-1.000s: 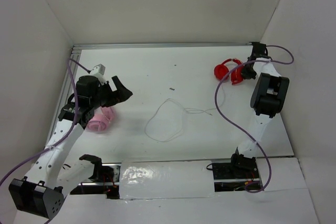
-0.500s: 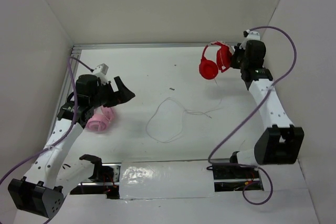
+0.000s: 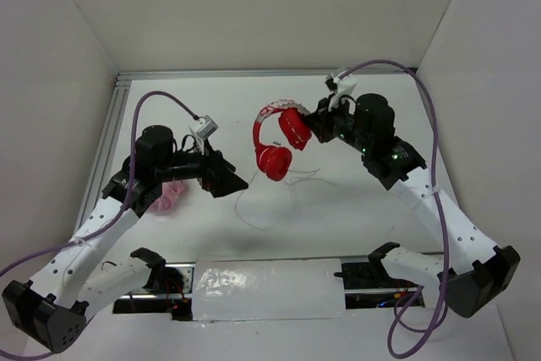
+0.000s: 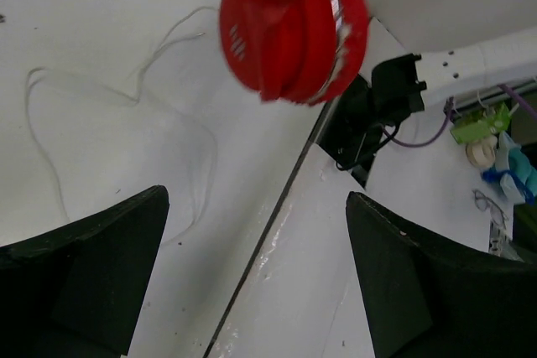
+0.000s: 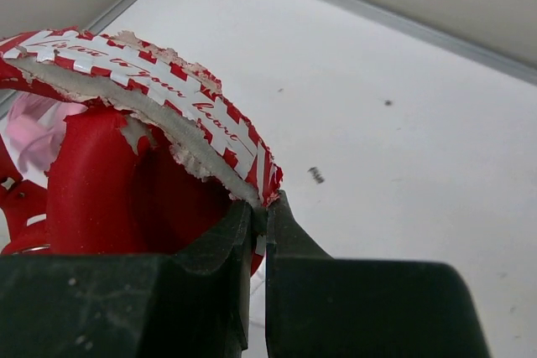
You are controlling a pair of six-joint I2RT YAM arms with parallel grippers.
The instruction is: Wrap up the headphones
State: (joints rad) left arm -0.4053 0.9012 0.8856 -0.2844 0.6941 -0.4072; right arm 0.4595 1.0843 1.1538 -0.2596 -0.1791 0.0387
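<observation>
The red headphones [image 3: 279, 137] hang in the air over the table's middle, held by my right gripper [image 3: 311, 124], which is shut on the headband [image 5: 159, 102]. One red cup [image 4: 289, 27] shows at the top of the left wrist view. The thin white cable [image 3: 266, 196] trails down in loops on the table below them and also shows in the left wrist view [image 4: 50, 123]. My left gripper [image 3: 226, 182] is open and empty, left of the hanging cup and pointing toward it, with wide-apart fingers [image 4: 84, 266].
Pale pink headphones [image 3: 172, 194] lie on the table under my left arm. A small dark speck [image 5: 316, 174] lies on the table. White walls close in the back and sides. A taped white strip [image 3: 266, 285] runs along the near edge between the arm bases.
My right gripper has carried the red headphones from the far right corner leftward and up to the table's middle. My left gripper has swung right toward them. The cable has shifted slightly.
</observation>
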